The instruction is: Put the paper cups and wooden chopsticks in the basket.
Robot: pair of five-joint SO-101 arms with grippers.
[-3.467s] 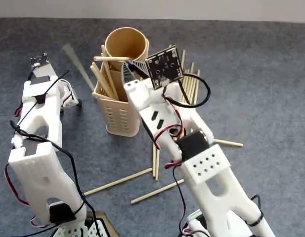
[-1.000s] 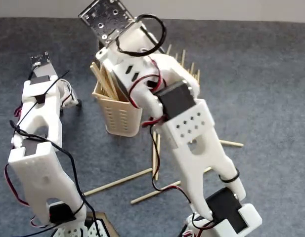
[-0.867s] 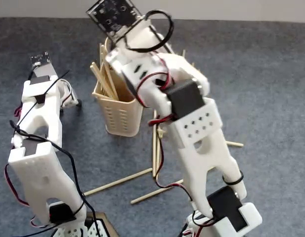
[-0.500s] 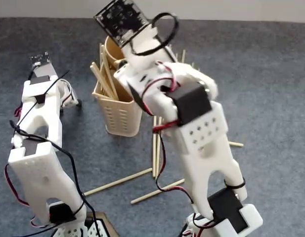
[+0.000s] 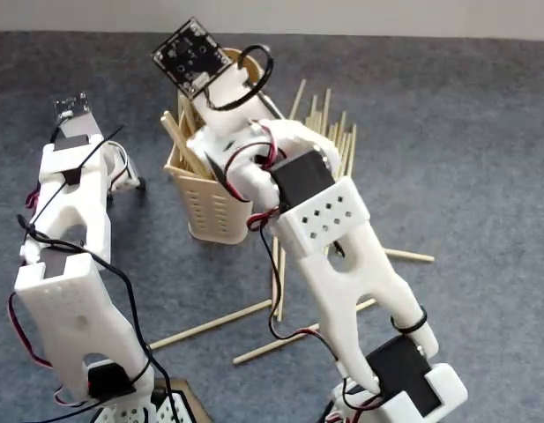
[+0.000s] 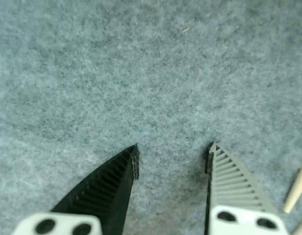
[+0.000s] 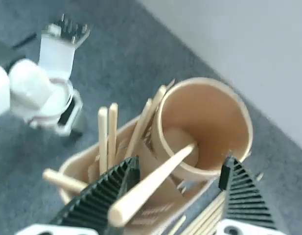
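Hovering over the basket (image 5: 217, 216), the right gripper (image 7: 182, 164) is seen with jaws apart, a chopstick (image 7: 151, 185) slanting between them into the paper cup (image 7: 209, 112). Loose chopsticks (image 5: 210, 325) lie nearer, beside this arm; the left gripper (image 6: 173, 152) is likewise parted.

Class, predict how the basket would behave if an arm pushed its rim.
The basket is tall and narrow, so it would probably tip. Its perforated wall suggests lightness; it might also slide on the carpet.
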